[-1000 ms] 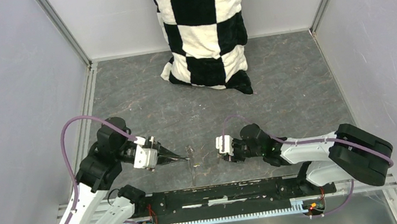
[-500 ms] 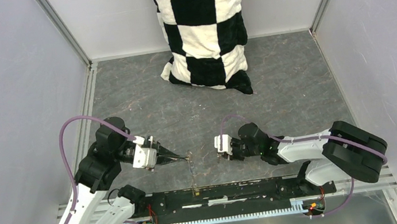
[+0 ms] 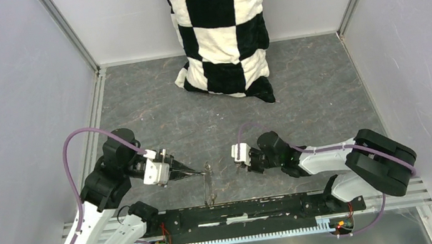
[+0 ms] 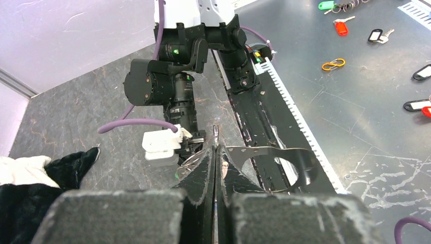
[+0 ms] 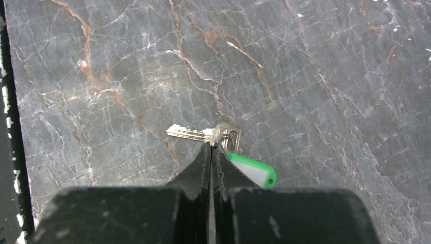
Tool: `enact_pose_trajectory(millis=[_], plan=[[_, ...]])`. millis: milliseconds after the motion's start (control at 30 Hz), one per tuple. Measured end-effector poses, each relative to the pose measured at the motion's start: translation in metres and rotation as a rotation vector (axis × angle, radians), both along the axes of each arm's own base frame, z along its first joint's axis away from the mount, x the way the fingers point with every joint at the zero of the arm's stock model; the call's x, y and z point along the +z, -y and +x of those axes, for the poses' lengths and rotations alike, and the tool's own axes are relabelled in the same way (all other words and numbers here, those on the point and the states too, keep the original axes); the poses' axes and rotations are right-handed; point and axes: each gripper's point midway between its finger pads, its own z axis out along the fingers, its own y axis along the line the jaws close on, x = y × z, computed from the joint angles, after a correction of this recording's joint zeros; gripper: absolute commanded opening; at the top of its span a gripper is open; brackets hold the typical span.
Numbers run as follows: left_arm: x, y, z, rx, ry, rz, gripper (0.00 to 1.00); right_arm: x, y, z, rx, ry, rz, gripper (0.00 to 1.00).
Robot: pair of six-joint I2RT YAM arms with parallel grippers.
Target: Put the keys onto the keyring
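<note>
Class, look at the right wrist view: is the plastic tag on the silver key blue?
No, the plastic tag attached to the silver key is bright green.

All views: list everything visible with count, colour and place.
table: one, dark grey marbled
checkered cloth: one, black and white, back of the table
green key: one, silver with green tag, front centre of the table
keyring: one, grey strap loop, left of the key
tagged keys: several, green, red, black, on the metal surface behind the arm bases
orange clip: one, same surface
left gripper: one, black, shut on the keyring
right gripper: one, black, shut on the green key
</note>
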Motion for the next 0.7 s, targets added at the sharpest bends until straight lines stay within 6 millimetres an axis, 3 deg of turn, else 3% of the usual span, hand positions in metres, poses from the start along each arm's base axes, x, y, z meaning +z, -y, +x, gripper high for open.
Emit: enact_pose_trajectory(millis=[200,433,567,700], plan=[[0.004,0.000,-0.001,0.000,-0.001,-0.004,0.02,0.013,-0.002,0.008,-0.031,0.013,0.044,0.01],[0.006,0.000,-0.002,-0.006,0.000,-0.008,0.02,0.051,-0.006,0.011,-0.026,0.081,0.136,0.01],[0.006,0.000,-0.003,-0.006,-0.017,-0.006,0.02,0.097,-0.006,0.006,0.018,0.169,0.222,0.01],[0.012,0.001,-0.008,-0.034,-0.039,-0.025,0.02,0.171,-0.008,-0.004,0.088,0.303,0.365,0.01]])
